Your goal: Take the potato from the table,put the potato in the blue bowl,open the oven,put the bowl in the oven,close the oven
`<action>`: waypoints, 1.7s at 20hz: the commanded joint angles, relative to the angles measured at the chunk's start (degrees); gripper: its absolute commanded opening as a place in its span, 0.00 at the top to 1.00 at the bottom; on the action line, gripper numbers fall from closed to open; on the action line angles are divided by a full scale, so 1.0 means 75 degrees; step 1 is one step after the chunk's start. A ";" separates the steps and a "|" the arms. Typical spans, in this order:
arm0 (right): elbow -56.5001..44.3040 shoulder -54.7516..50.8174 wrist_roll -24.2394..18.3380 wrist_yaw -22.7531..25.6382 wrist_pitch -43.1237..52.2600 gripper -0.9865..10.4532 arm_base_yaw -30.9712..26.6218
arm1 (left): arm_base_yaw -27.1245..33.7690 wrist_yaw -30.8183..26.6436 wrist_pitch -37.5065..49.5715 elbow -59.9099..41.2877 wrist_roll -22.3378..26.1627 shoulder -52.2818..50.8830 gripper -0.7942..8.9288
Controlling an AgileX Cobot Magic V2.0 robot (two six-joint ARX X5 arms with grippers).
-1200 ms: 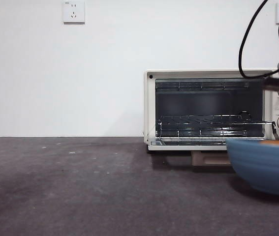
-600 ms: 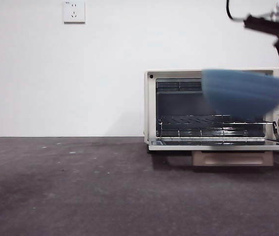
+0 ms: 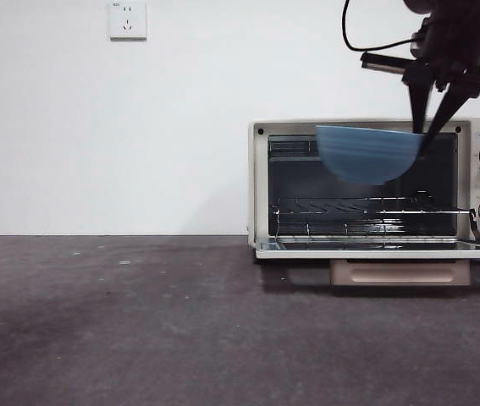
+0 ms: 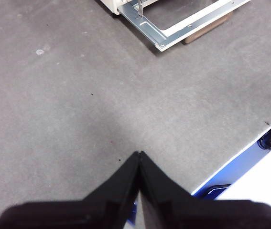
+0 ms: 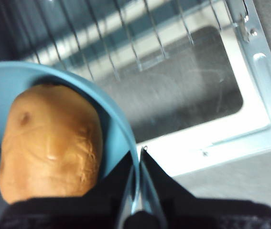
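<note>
Carrying the blue bowl [image 3: 366, 154] by its rim, our right gripper [image 3: 430, 127] has its fingers [image 5: 145, 174] pinched on the wall, with the potato [image 5: 49, 140] lying inside. The bowl hangs in front of the open oven [image 3: 375, 182], above its wire rack [image 3: 366, 207] and dropped door [image 3: 383, 249]. We should keep it level, ease it in under the top edge, and lower it onto the rack before letting go. Our left gripper [image 4: 139, 155] waits over the desk [image 4: 78, 95], fingers closed together. No readable brand or writing shows.
</note>
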 commanded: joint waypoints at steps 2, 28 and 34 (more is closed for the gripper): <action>0.0338 0.0449 0.1078 0.0143 -0.0026 0.93 0.0003 | -0.0017 -0.0044 0.0064 -0.0058 0.0079 -0.0003 0.92; 0.0350 0.0991 0.2868 0.0801 0.1209 0.77 -0.0006 | -0.0017 -0.0035 -0.0318 -0.0058 0.0102 -0.0003 0.92; 0.0353 0.0988 0.2661 0.0828 0.1174 0.77 -0.0003 | -0.0017 -0.0015 -0.0321 -0.0058 0.0102 -0.0003 0.92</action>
